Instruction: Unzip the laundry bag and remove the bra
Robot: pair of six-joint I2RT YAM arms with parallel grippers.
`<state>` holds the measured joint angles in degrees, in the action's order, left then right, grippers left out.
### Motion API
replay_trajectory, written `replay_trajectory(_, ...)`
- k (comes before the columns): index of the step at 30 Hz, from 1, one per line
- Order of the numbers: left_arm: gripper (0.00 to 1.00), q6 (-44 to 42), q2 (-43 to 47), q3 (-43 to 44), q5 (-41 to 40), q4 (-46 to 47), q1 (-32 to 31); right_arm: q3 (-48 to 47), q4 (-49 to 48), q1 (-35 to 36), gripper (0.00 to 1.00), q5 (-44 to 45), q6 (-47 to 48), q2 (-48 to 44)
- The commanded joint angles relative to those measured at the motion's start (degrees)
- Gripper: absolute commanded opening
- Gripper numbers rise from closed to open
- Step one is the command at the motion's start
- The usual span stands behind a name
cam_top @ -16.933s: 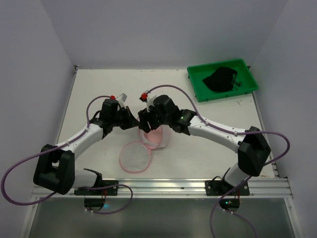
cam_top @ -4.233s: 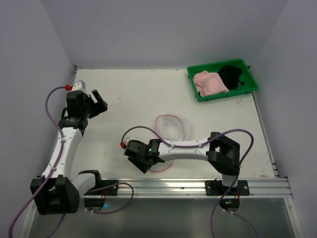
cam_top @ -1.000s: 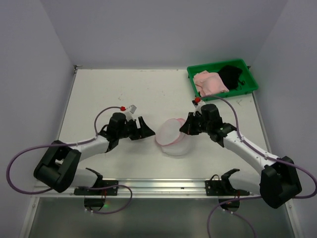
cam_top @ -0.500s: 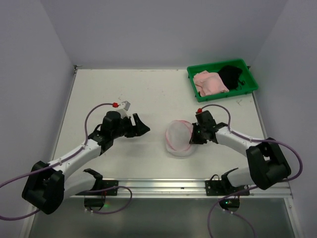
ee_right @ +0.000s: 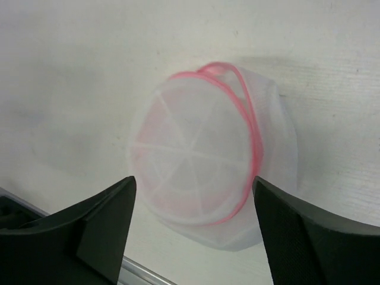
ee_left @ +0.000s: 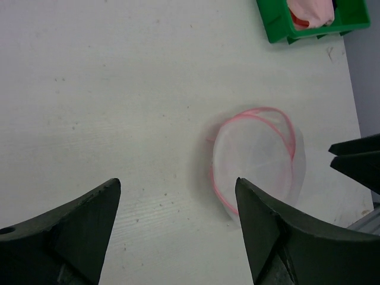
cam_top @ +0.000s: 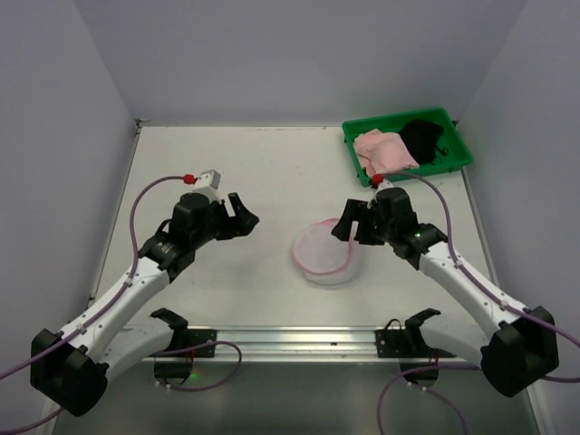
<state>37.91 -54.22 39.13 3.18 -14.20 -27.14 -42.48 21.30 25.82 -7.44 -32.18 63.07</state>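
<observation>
The laundry bag (cam_top: 326,254), white mesh with pink trim, lies flattened on the table, and nothing shows inside it. My right gripper (cam_top: 352,228) hovers open just right of it, apart from the mesh. In the right wrist view the laundry bag (ee_right: 202,166) fills the space below my right gripper (ee_right: 194,179). My left gripper (cam_top: 243,216) is open and empty, well left of the bag. In its own view the left gripper (ee_left: 177,184) frames bare table, with the laundry bag (ee_left: 255,160) beyond it. The pale pink bra (cam_top: 381,149) lies in the green tray (cam_top: 453,165).
A black garment (cam_top: 422,136) shares the green tray at the back right corner. The tray (ee_left: 276,27) and the bra (ee_left: 309,9) show at the top of the left wrist view. White walls enclose the table; a metal rail (cam_top: 299,340) runs along the near edge.
My right gripper has opened and let go of the laundry bag, which has settled flat on the table. My left arm has risen.
</observation>
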Motion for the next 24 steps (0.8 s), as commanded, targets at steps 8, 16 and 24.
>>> replay_trajectory(8, 0.92, -5.65, 3.85, 14.03, -14.86, -14.71, 0.24, -14.91, 12.7, -0.25, 0.99, 23.58, 4.75, -18.93)
replay_trajectory(16, 1.0, -9.61, 13.6, 23.0, -28.21, -23.24, 0.33, -15.71, 13.86, -0.25, 0.99, 40.48, 12.22, -40.72)
replay_trajectory(24, 1.0, -14.26, 25.11, 25.99, -37.01, -27.12, 0.24, -12.55, 12.54, -0.16, 0.99, 39.26, 22.34, -57.77)
